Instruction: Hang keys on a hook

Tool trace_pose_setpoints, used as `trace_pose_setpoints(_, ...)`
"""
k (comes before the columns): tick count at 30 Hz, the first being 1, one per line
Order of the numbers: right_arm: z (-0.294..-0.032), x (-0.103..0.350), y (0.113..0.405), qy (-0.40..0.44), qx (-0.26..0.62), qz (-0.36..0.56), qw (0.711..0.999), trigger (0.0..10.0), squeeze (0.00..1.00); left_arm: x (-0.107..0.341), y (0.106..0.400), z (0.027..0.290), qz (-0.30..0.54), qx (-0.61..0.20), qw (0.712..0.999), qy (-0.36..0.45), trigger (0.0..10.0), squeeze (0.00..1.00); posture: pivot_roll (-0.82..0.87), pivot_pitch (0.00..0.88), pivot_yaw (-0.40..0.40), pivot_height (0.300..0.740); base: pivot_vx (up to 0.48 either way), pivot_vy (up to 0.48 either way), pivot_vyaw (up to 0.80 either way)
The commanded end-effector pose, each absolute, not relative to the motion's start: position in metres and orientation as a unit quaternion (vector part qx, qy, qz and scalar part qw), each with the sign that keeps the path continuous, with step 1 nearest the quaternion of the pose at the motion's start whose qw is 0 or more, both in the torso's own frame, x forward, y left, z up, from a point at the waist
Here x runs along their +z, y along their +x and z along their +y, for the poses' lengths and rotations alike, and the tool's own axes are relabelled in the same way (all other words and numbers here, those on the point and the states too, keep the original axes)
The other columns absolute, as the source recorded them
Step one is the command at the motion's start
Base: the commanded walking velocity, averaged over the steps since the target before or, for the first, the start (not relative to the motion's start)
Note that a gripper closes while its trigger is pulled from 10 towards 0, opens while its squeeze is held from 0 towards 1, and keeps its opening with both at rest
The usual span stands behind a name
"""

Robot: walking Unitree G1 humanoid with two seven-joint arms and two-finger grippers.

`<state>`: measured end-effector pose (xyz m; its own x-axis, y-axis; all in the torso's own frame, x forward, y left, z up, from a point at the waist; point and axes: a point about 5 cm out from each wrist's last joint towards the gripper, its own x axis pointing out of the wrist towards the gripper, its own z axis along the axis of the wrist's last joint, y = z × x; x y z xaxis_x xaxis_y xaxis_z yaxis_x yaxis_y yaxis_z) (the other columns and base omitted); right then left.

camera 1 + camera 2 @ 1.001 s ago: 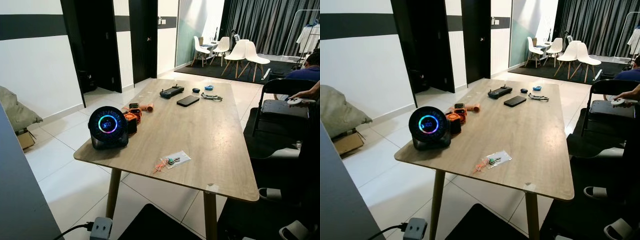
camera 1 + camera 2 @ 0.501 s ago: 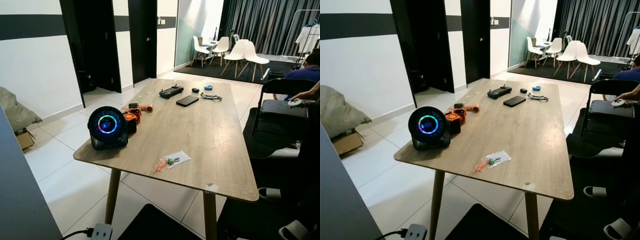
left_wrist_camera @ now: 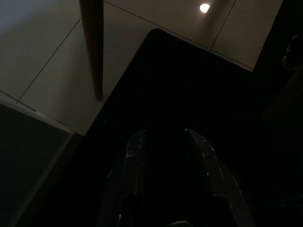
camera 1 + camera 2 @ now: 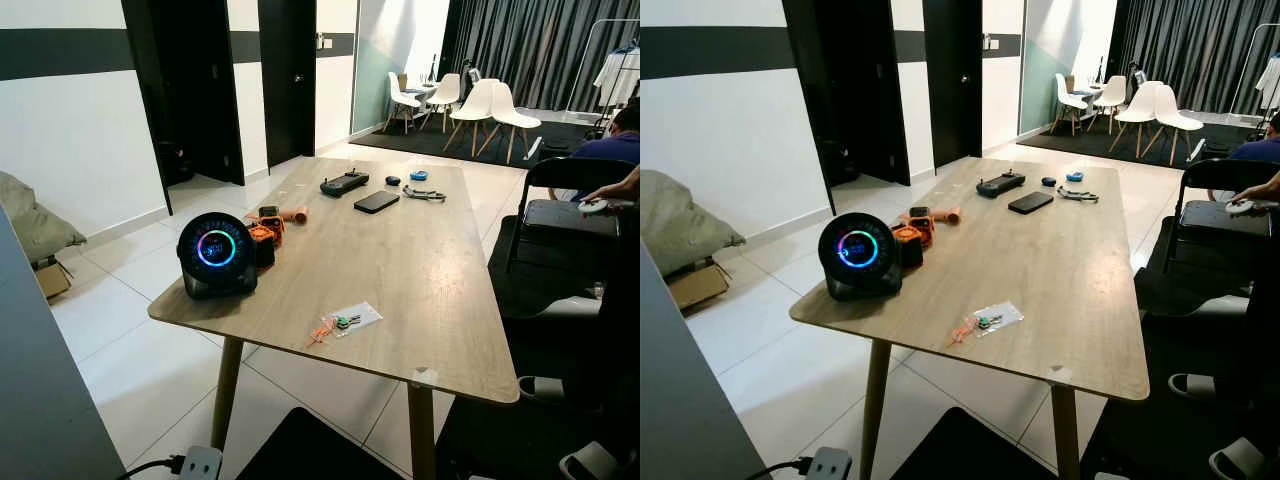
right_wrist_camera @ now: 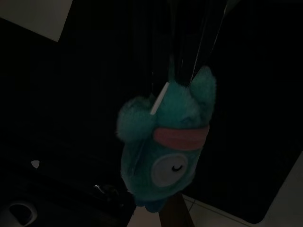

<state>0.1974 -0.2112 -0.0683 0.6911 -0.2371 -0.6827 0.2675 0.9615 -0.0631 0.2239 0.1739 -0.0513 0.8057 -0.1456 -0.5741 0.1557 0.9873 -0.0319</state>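
- Hanging low beside the robot, the left tool [image 3: 163,142] is pointing at a dark floor mat [image 3: 189,85] and pale tiles, with its two black fingers [image 3: 134,151] standing apart and nothing between them.
- Dangling in front of the right wrist camera is a teal plush charm with a pink band and a white face [image 5: 168,151]; it is looking like the fob of the keys, but the right tool's fingers are too dark to make out, so I cannot tell whether they are closed or what they are gripping.
- Sitting near the closest edge of the light wooden bench [image 4: 440,280] is a small bunch of orange and green bits on a clear plastic sleeve [image 4: 340,322].
- Glowing further left is a round black speaker with a coloured ring [image 4: 216,252], with orange gadgets just beside it.
- Lying at the far end are a black phone [image 4: 376,201] and a black controller [image 4: 344,183].
- Judging the step: the robot is standing at the bench partway through the task, with no hook visible; the next move is calling for finding the hook.
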Motion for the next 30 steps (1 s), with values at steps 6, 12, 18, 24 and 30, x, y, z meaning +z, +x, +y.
trace_pose_setpoints(6, -0.2088, -0.0706, 0.1948, 0.019, -0.13, 0.378, 0.917, 10.0, 0.0, -0.0517, 0.2229, 0.1748, 0.303, -0.087, 0.949, 0.02, 10.0, 0.0, 0.03, 0.014, 0.009, 0.74, 0.0, 0.0, 0.16)
trace_pose_setpoints(12, -0.2092, -0.0704, 0.1952, 0.018, -0.129, 0.378, 0.917, 10.0, 0.0, -0.0501, 0.2251, 0.1746, 0.297, -0.081, 0.951, 0.013, 10.0, 0.0, 0.03, 0.017, 0.008, 0.74, 0.0, 0.0, 0.53)
trace_pose_setpoints(18, -0.2075, -0.0697, 0.1971, 0.019, -0.127, 0.376, 0.918, 10.0, 0.0, -0.0491, 0.2268, 0.174, 0.294, -0.079, 0.952, 0.012, 10.0, 0.0, 0.03, 0.017, 0.007, 0.74, 0.0, 0.0, 0.66)
trace_pose_setpoints(24, -0.2067, -0.0695, 0.1976, 0.017, -0.124, 0.375, 0.919, 10.0, 0.0, -0.0488, 0.227, 0.1743, 0.294, -0.078, 0.953, 0.011, 10.0, 0.0, 0.03, 0.017, 0.006, 0.74, 0.0, 0.0, 0.8)
trace_pose_setpoints(30, -0.2065, -0.0695, 0.1978, 0.013, -0.12, 0.376, 0.919, 10.0, 0.0, -0.0491, 0.2263, 0.175, 0.294, -0.076, 0.953, 0.011, 10.0, 0.0, 0.03, 0.022, 0.005, 0.74, 0.0, 0.0, 0.78)
